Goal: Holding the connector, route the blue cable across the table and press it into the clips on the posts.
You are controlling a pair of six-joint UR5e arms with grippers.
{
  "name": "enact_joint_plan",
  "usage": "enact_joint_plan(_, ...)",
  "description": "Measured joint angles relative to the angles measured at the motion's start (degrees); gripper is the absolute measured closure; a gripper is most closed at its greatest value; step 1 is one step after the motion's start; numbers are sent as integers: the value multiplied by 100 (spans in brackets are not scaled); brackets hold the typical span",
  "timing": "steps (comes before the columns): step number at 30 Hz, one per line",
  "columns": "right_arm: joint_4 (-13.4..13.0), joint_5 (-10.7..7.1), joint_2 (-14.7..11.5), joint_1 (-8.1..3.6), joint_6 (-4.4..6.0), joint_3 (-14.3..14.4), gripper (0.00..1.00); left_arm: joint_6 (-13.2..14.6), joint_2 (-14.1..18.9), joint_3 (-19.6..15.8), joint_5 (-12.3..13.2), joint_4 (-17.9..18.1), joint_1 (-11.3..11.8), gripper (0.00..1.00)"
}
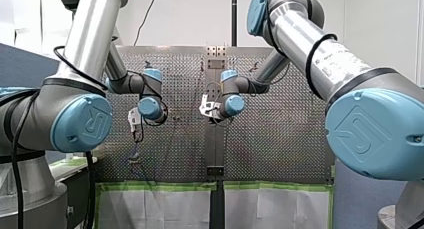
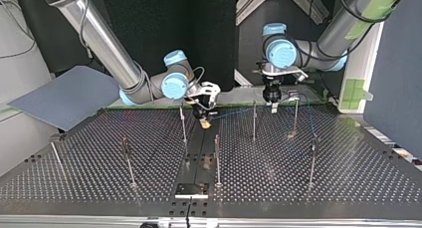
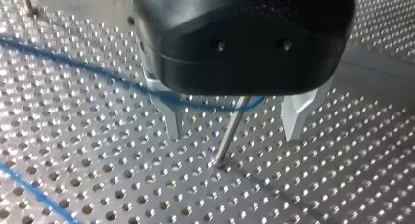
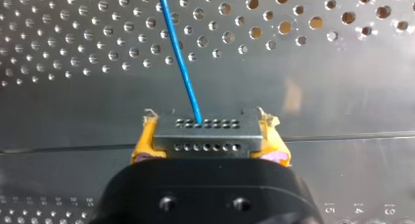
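right pincer (image 4: 209,136): clamped on connector (image 4: 215,142); cable (image 4: 178,57) runs straight ahead
left pincer (image 3: 234,130): apart, straddling post (image 3: 229,138), cable crossing between

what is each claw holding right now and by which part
My right claw grips the dark grey rectangular connector by its two short ends, between yellow pads. My left claw is open, holding nothing, astride a thin metal post.

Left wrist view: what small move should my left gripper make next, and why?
Probably ease my left gripper down along the post. Its open fingers straddle that post, and the blue cable crosses between them near the post's top, apparently not pressed in yet. My right gripper is shut on the connector.
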Motion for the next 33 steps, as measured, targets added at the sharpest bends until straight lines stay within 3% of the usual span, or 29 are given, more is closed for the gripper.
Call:
enact_joint_plan(9, 28, 8, -1, -6, 0, -1, 100, 21, 25, -416, 56, 232, -193, 0)
enact_joint_plan(16, 21, 10, -1, -24, 1, -1, 100, -73, 42, -692, 192, 481, -480, 0)
enact_joint_plan(24, 6, 18, -1, -37, 0, 0, 100, -328, 39, -473, -80, 762, -833, 0)
enact_joint_plan(33, -3, 24, 0, -68, 14, -1, 100, -338, -1, -56, -501, 461, -1255, 0)
